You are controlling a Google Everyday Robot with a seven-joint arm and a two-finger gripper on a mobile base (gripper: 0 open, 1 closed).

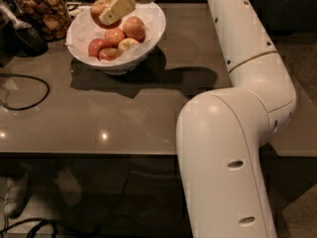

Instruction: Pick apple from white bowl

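The white bowl [148, 21] stands at the back left of the brown table. My gripper [105, 15] is over the bowl's back rim, reaching in from the upper right. It is shut on the apple [97, 8], a red-orange apple held just above the others, with one tan finger [118, 7] across its front. The other finger is hidden behind the apple. Several smaller red apples [133, 28] and a pale yellowish one [128, 43] lie in the bowl.
A glass jar of brown cookies [42, 11] stands left of the bowl, with a dark object [22, 36] next to it. A black cable [29, 90] loops on the table's left. My white arm [233, 133] fills the right side. The table's front edge [89, 153] runs below.
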